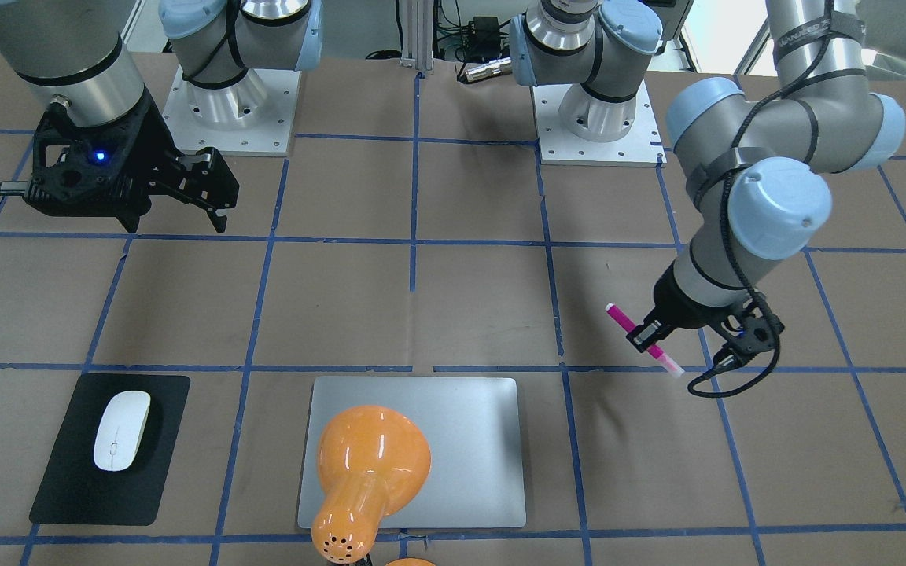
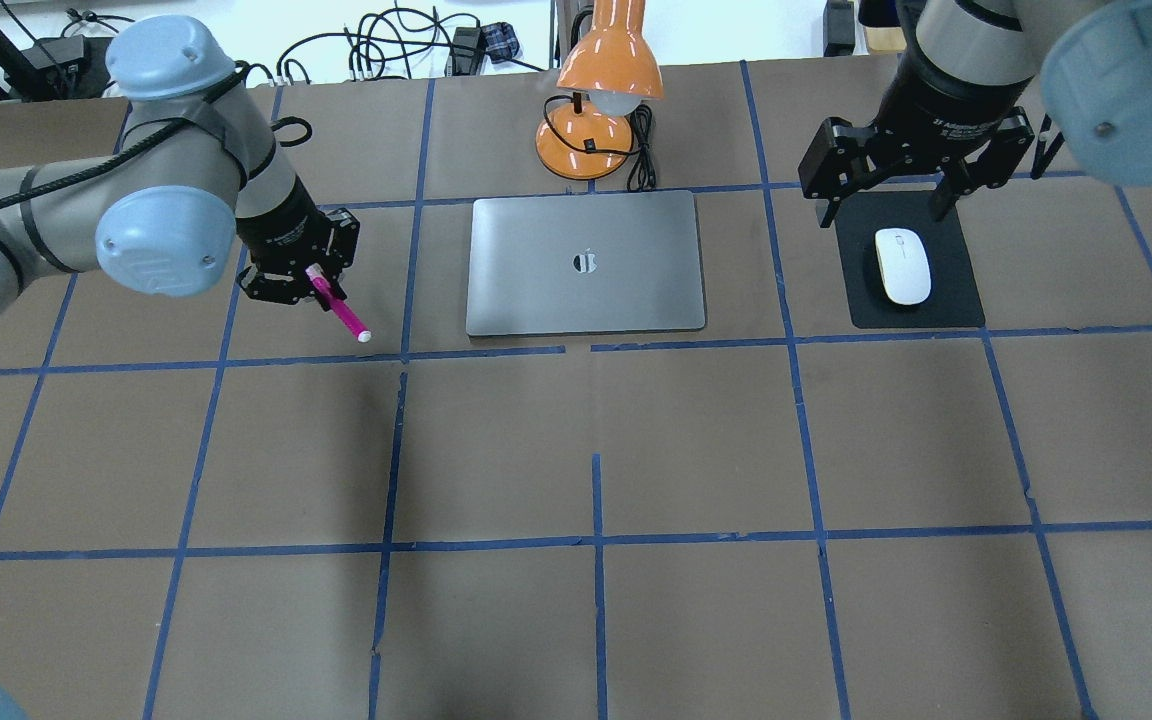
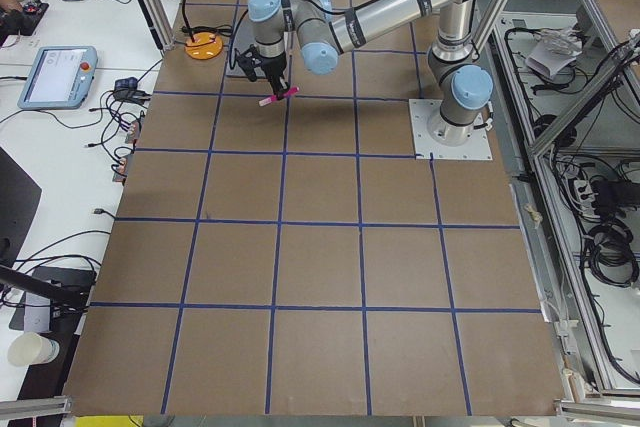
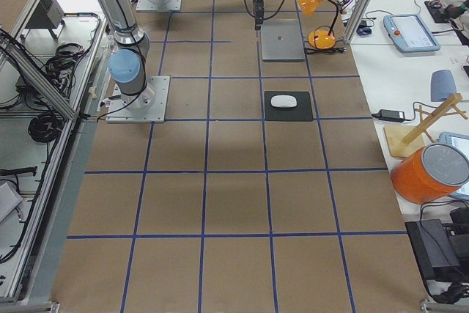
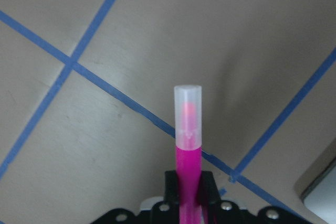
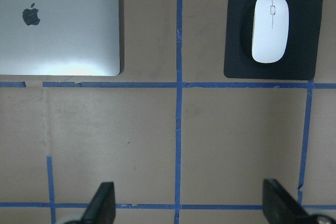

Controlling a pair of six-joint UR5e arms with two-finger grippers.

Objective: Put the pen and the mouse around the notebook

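Note:
My left gripper (image 2: 311, 282) is shut on the magenta pen (image 2: 338, 310), which it holds tilted above the table to the left of the silver notebook (image 2: 586, 262). In the left wrist view the pen (image 5: 187, 145) sticks out from the jaws with its pale cap pointing away. The white mouse (image 2: 903, 266) lies on a black mat (image 2: 948, 305) to the right of the notebook. My right gripper (image 2: 884, 205) hangs open over bare table, in front of the gap between the notebook and the mat, holding nothing.
An orange desk lamp (image 2: 601, 100) stands just behind the notebook, and its head covers part of the notebook (image 1: 469, 440) in the front-facing view. Blue tape lines grid the brown table. Both arm bases sit at the robot's edge.

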